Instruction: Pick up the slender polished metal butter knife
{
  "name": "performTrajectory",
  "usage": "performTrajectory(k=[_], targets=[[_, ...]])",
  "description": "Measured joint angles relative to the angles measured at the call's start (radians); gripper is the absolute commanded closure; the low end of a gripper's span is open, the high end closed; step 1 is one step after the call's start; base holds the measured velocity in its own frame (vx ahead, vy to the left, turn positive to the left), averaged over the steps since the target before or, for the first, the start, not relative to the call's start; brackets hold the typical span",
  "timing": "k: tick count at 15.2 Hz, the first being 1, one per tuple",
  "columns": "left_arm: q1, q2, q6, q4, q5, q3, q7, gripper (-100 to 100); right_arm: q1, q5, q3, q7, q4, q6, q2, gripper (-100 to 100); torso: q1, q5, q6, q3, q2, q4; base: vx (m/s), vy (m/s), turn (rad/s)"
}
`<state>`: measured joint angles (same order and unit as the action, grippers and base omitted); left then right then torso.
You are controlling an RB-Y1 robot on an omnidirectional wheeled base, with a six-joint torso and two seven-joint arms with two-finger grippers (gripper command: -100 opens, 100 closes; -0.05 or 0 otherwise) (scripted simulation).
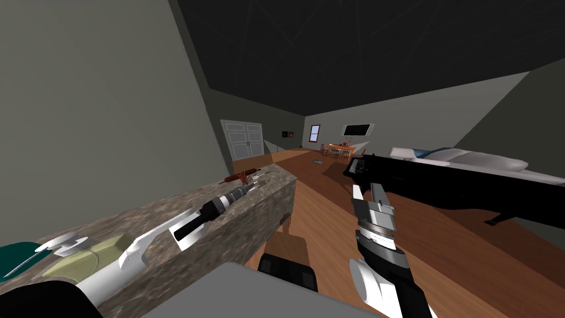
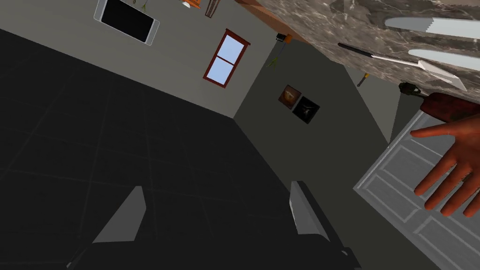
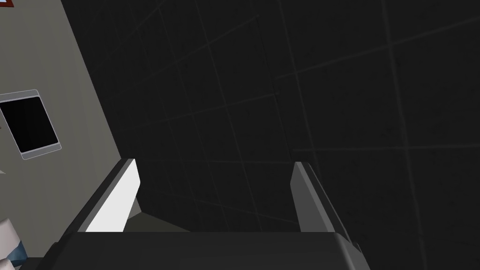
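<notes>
Across the lower left of the head view runs one mottled stone surface (image 1: pixel 243 232). Our left arm reaches along it, and the left gripper (image 1: pixel 259 178) sits near its far end, beside one red-brown hand-shaped thing (image 1: pixel 238 178). Toward the lower left corner we count one pale block (image 1: pixel 102 249), one grey curved piece (image 1: pixel 66 243) and one thin blade (image 1: pixel 25 262) lying across a dark green thing (image 1: pixel 14 251). Right of centre, the right gripper (image 1: pixel 368 193) hangs over the wooden floor (image 1: pixel 331 221). One black grand piano (image 1: pixel 469 157) lies at the right and one white double door (image 1: pixel 243 141) stands near the centre.

From the left wrist, our two fingers (image 2: pixel 307 213) stand about a third of the frame apart, holding and touching nothing. Beyond them the stone surface carries one dark-handled slim knife (image 2: pixel 398 61) and two pale round-tipped blades (image 2: pixel 436 58), with the red-brown hand just beside them. Which of these is the knife we are after, we cannot tell.

From the right wrist, the two fingers (image 3: pixel 117 197) are spread just as wide and hold nothing.
</notes>
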<state>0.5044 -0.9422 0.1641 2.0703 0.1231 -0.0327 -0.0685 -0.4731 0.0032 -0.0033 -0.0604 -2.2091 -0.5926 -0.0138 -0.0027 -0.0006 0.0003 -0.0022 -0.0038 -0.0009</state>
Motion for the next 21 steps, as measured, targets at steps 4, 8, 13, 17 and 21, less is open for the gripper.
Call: performTrajectory(k=[4,8,13,17,21], targets=[[0.016,-0.092,-0.004,-0.028,0.007,0.014,0.007,-100,0.0,0.0,0.0,0.0,0.0,0.0,0.0,0,0.001,0.0,0.0,0.0,-0.001,0.0,0.048,-0.026,-0.044],[0.022,-0.175,-0.012,-0.051,0.018,0.041,0.011,-100,0.0,0.0,0.0,0.0,0.0,0.0,0.0,0,0.001,0.0,0.0,0.0,0.0,0.0,0.051,-0.029,-0.065],[0.028,-0.284,-0.019,-0.093,0.031,0.086,0.022,-100,0.0,0.0,0.0,0.0,0.0,0.0,0.0,0,0.001,0.0,0.0,-0.001,-0.001,0.0,0.053,-0.018,-0.073],[0.049,-0.368,-0.018,-0.113,0.037,0.105,0.033,-100,0.0,0.0,0.0,0.0,0.0,0.0,0.0,0,0.002,0.0,0.0,0.0,-0.001,0.0,0.055,-0.012,-0.094],[0.064,-0.454,-0.017,-0.151,0.051,0.156,0.043,-100,0.0,0.0,0.0,0.0,0.0,0.0,0.0,0,0.002,0.0,0.0,-0.002,-0.003,-0.001,0.074,-0.01,-0.117]])
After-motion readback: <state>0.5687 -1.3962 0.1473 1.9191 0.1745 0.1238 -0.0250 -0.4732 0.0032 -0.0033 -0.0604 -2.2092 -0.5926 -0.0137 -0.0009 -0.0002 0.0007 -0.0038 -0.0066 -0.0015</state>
